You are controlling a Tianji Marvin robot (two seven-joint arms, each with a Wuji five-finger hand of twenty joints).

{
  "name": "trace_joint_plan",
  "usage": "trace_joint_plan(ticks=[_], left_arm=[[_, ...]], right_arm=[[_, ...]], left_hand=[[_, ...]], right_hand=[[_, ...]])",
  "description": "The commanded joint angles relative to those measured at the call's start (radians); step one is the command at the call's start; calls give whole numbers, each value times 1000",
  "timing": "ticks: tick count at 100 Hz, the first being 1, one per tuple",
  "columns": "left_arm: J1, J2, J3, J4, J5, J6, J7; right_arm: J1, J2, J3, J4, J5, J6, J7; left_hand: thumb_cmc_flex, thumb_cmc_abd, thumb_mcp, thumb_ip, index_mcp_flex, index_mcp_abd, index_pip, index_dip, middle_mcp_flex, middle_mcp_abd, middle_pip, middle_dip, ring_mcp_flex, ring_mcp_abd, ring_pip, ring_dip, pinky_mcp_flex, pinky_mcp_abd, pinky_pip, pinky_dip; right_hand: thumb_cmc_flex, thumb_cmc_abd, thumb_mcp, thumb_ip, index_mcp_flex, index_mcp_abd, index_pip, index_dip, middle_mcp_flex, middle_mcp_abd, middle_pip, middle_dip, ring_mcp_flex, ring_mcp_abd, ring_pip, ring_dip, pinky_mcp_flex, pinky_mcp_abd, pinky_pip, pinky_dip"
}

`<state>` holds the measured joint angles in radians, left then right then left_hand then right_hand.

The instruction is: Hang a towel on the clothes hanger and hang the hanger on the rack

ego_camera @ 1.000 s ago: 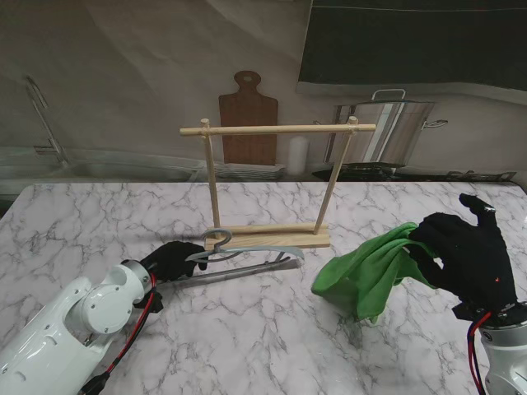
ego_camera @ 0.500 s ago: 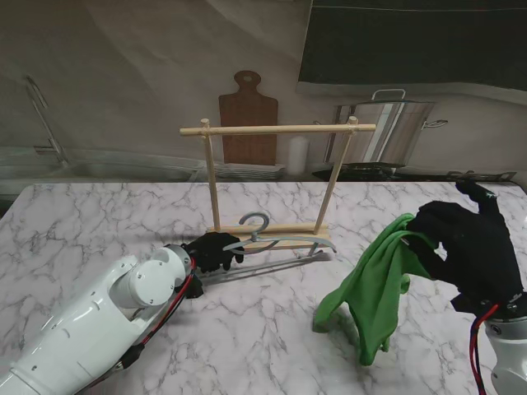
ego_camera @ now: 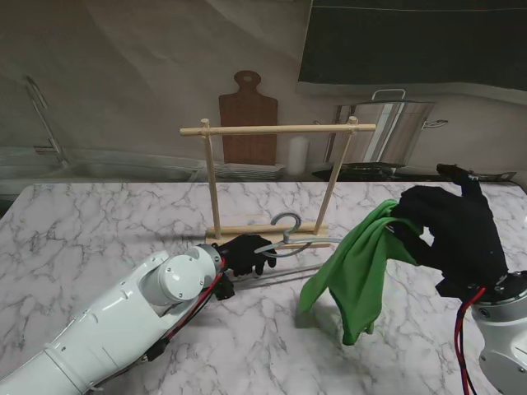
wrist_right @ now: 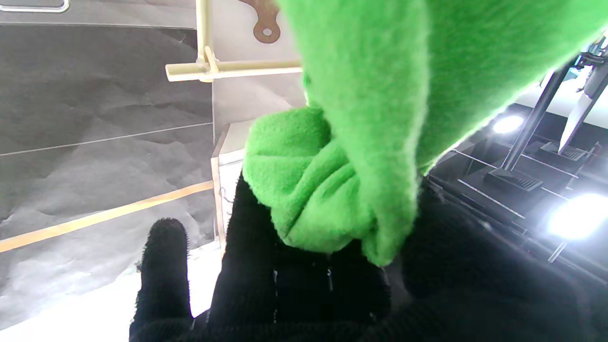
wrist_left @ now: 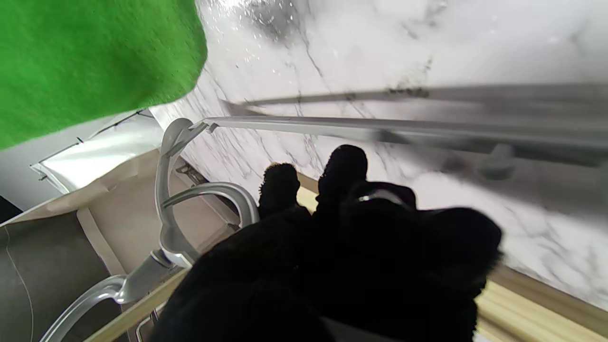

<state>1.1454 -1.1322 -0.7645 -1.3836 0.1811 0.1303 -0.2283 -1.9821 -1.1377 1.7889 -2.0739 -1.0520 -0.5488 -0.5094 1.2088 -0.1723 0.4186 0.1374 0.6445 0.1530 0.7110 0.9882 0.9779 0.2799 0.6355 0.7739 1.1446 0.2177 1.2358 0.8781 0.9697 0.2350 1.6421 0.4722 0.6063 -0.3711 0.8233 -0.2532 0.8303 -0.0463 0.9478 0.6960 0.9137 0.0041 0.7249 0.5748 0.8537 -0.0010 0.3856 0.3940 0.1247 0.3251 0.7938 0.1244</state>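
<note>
Gripping the clothes hanger (ego_camera: 290,242) in my left robot hand (ego_camera: 244,253), I hold it off the marble tabletop (ego_camera: 99,222), just in front of the rack (ego_camera: 276,185). At three o'clock from it, the green towel (ego_camera: 356,271) hangs from my right robot hand (ego_camera: 449,234), fingers clenched on its top.

A white marble-patterned table (ego_camera: 99,222) with grey veins fills the lower frame. Behind it, a grey-brown wall (ego_camera: 123,66) carries a brown wooden cutting board (ego_camera: 248,123) at centre, a steel stockpot (ego_camera: 395,132) at right, and a dark panel (ego_camera: 412,41) upper right.
</note>
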Motion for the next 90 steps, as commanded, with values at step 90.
trace_joint_plan(ticks=[90], left_arm=[[-34,-30,68,-31,-297,90,-183]], right_arm=[[205,1,-74,126,126,29,88]], left_hand=[[82,-3,74,-7,75,50,76,2,17,3,-14,11,-5,131,20,3,26,-66,317,17]], right_hand=[[28,51,39,-3,23,-55,48,41,-4,-25,32,15,11,-26,18,10,-8,18,-12,18]])
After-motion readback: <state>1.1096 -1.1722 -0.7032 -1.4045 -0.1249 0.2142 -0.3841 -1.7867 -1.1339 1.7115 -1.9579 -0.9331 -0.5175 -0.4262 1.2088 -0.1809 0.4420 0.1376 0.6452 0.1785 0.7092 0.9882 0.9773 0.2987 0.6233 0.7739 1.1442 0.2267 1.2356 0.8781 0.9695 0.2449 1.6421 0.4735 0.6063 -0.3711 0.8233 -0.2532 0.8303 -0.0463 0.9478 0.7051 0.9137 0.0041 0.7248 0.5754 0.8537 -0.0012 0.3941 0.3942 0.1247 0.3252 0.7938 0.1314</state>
